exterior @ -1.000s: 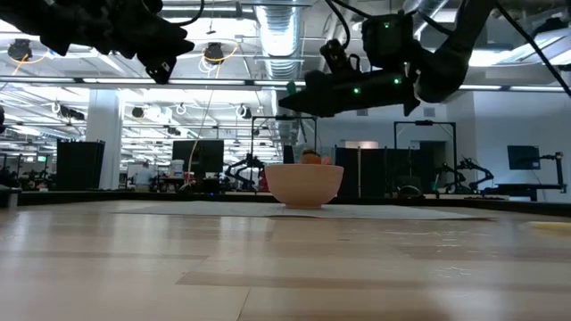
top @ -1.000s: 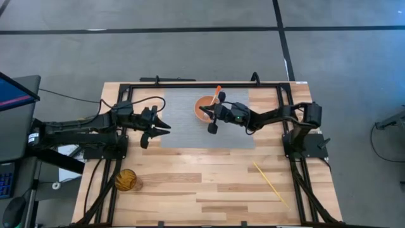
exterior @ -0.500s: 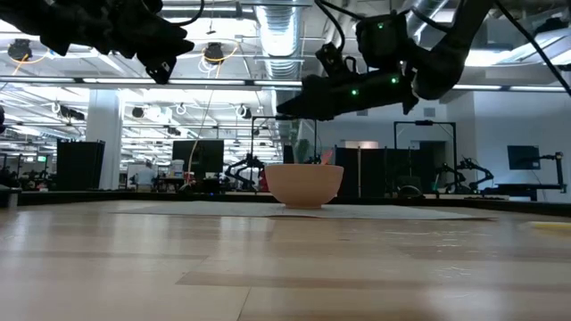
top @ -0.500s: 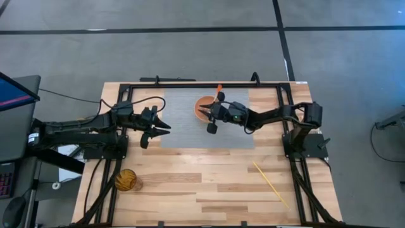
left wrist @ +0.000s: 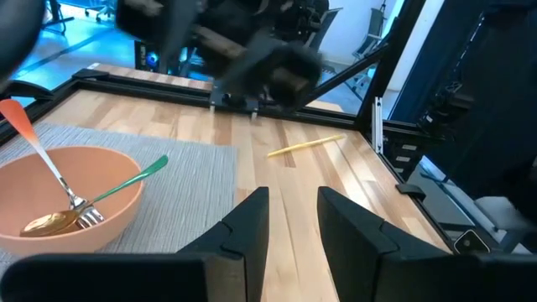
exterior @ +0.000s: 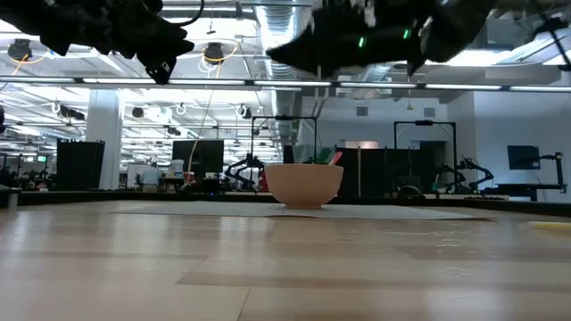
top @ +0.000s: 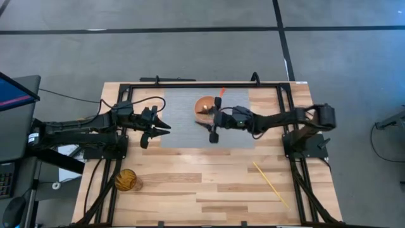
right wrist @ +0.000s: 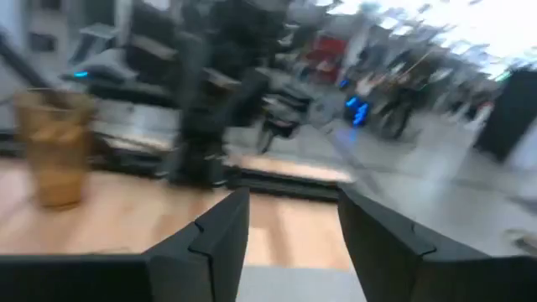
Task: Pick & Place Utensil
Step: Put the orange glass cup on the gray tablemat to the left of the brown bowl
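Observation:
A salmon bowl point(top: 204, 103) stands on the grey mat point(top: 183, 130). In it lie an orange-handled fork point(left wrist: 38, 164) and a green-handled spoon point(left wrist: 126, 180), heads on the bowl's bottom, handles leaning on its rim. My right gripper point(top: 209, 115) hovers open high above the bowl's near-right rim point(exterior: 290, 52), holding nothing. Over the mat's left edge, my left gripper point(top: 163, 128) stands open and empty, its fingers point(left wrist: 252, 222) pointing toward the bowl.
An amber glass point(top: 126, 180) stands near the table's front left corner. A yellow stick point(top: 272, 185) lies on the bare wood at the front right. Black frame rails point(top: 190, 84) run along the table's far side and both ends.
My right gripper has opened and let go of the green-handled spoon, which has dropped into the bowl and now leans on its rim. The gripper has then risen well above the bowl and drawn back slightly toward the table's right and near side.

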